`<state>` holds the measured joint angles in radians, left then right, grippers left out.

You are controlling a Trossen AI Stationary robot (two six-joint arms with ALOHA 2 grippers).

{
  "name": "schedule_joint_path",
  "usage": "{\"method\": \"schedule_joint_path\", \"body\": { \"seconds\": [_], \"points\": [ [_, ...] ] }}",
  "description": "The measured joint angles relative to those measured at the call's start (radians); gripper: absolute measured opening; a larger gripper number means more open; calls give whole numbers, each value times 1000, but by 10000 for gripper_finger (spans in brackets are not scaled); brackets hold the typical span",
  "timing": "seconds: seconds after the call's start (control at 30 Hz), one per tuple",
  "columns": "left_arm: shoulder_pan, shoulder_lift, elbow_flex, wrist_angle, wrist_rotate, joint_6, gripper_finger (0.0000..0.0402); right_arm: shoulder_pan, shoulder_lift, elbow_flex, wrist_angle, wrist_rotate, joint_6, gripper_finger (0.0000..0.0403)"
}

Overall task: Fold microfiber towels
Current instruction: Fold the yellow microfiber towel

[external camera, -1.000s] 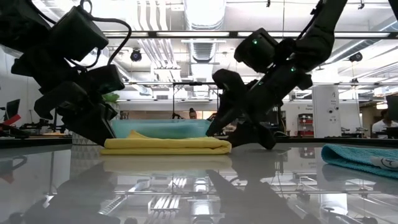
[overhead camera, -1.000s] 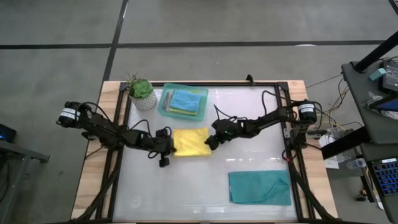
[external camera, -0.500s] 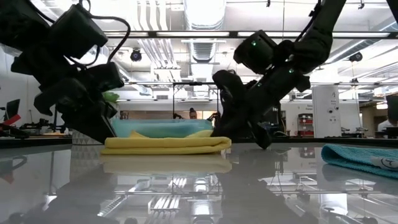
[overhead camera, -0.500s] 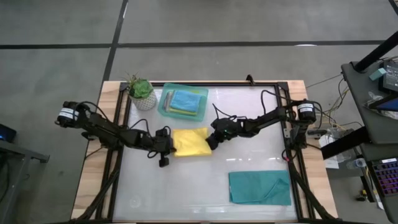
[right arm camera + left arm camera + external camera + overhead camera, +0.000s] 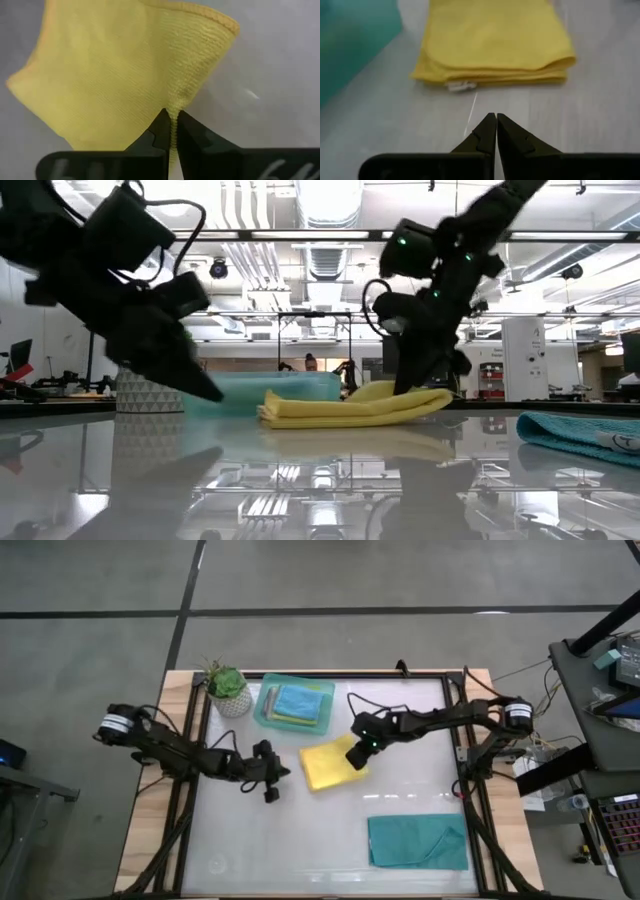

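A folded yellow towel (image 5: 328, 764) lies mid-table, askew. My right gripper (image 5: 357, 754) is shut on its right end, which is raised a little in the low view (image 5: 432, 398). The towel's left part (image 5: 290, 414) rests on the table. My left gripper (image 5: 281, 772) is shut and empty, just left of the towel and clear of it; its wrist view shows the towel (image 5: 495, 40) ahead of the fingertips (image 5: 495, 118). A teal towel (image 5: 417, 842) lies flat at the near right. My right gripper pinches the yellow towel's right edge (image 5: 176, 106) between its two fingers; the cloth bunches into a ridge there. How many layers it has cannot be told. The fingers slant down from the table's right. The held end is lifted, and the rest lies on the table.
A mint-green tray (image 5: 266, 712) with folded towels stands at the far side, behind the yellow towel. A small potted plant (image 5: 228, 688) is to its left. A dark frame (image 5: 462, 730) runs around the table's white surface.
My right gripper has shut on the yellow towel's right edge, then risen and pulled toward the table's right. The towel has slid right, away from my left gripper, and turned askew; its right end is lifted while its left part stays on the table.
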<state>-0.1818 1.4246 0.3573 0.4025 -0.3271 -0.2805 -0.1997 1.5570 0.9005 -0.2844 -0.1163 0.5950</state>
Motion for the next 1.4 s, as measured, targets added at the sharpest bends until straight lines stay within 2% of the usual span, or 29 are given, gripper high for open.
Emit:
{"method": "schedule_joint_path", "body": {
  "seconds": [0.23, 0.37, 0.47, 0.6, 1.0, 1.4],
  "points": [
    [34, 246, 31, 359, -3, 55, 0, 3, 61, 226, -327, 98, -83, 12],
    [59, 360, 73, 423, -4, 54, 0, 20, 122, 329, -368, 101, -118, 12],
    [65, 397, 99, 435, -7, 53, 0, 33, 166, 392, -367, 57, -139, 12],
    [65, 404, 102, 437, -8, 53, 0, 49, 220, 460, -358, -22, -148, 12],
    [65, 396, 100, 429, 5, 54, 0, 71, 345, 559, -265, -31, -102, 12],
    [65, 396, 100, 428, 8, 58, 0, 85, 416, 581, -155, -60, -70, 12]
  ]
}}
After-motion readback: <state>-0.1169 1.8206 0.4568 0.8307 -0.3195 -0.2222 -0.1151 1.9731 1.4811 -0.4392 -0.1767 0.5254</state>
